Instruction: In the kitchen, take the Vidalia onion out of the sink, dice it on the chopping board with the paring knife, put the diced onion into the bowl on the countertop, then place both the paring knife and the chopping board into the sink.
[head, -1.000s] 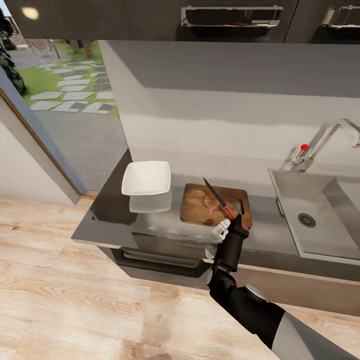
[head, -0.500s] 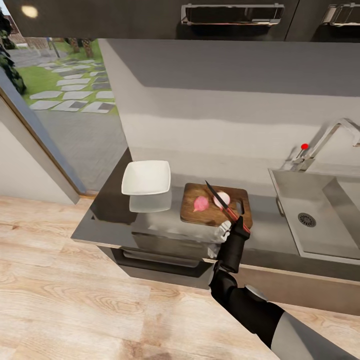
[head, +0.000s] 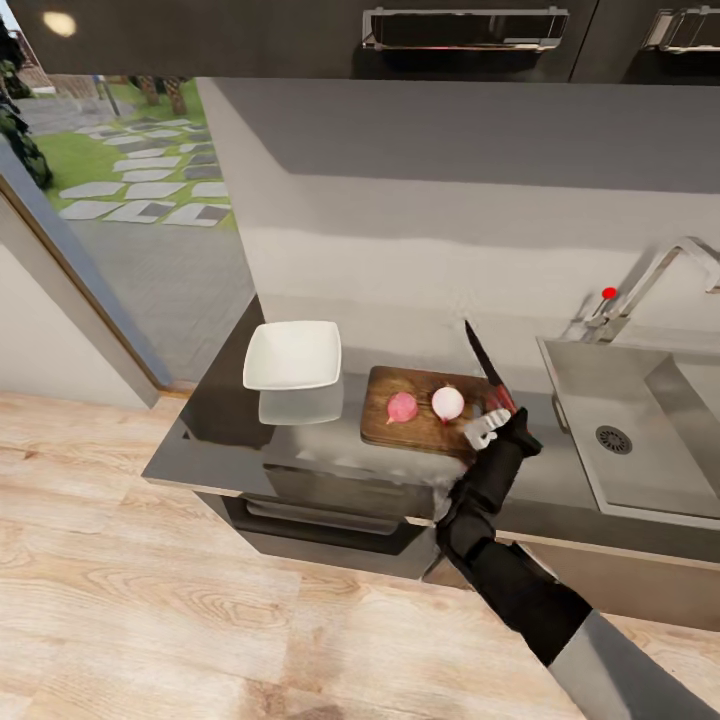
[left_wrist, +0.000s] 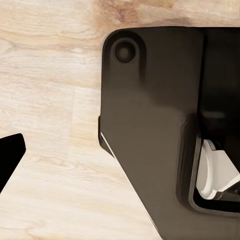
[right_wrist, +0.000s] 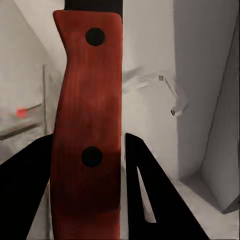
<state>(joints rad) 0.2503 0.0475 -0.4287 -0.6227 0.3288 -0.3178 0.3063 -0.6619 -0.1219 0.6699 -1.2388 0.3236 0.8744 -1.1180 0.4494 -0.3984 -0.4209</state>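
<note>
Right hand (head: 492, 418) pinching paring knife (head: 487, 369), blade pointing 11 o'clock; two onion halves (head: 425, 405) lying at 9 o'clock on chopping board (head: 382, 430). Left hand's state: cannot tell.

2 onion halves (head: 424, 405) on chopping board (head: 425, 432)

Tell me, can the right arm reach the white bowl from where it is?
Probably, though not with a free grip. The bowl sits open on the countertop, and nothing stands between it and the right tool but the chopping board with two onion pieces. That tool is shut on the paring knife.
</note>
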